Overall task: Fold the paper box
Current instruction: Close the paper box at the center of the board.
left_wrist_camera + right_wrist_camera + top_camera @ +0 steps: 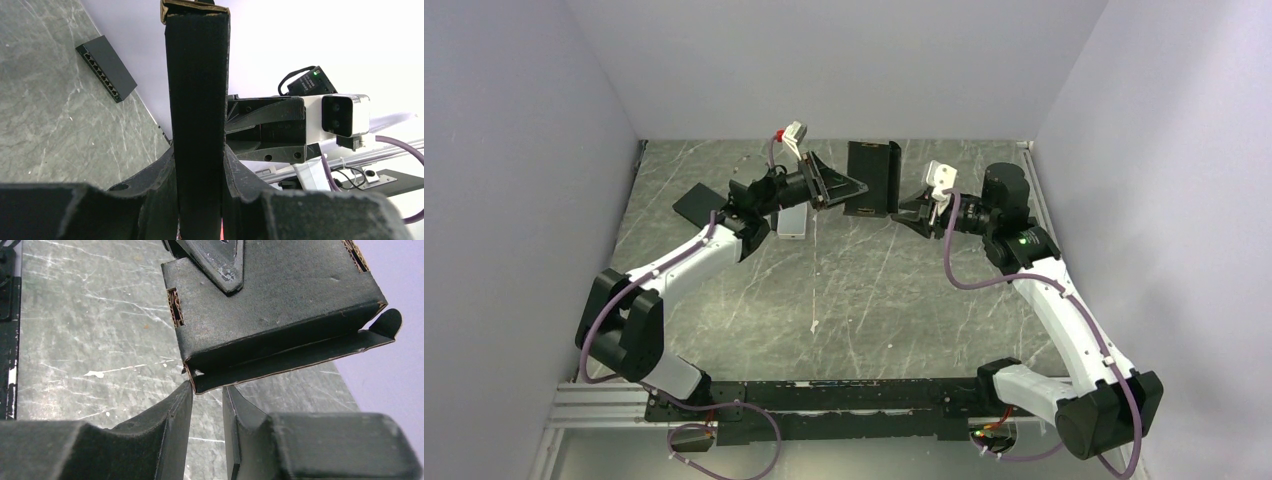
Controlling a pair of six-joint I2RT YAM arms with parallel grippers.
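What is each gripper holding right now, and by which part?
The left gripper pinches the paper box by its two broad faces between its jaws; the right gripper holds nothing.

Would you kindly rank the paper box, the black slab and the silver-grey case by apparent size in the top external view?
1. paper box, largest.
2. black slab, though the left arm covers part of it.
3. silver-grey case, smallest, also partly hidden by that arm.
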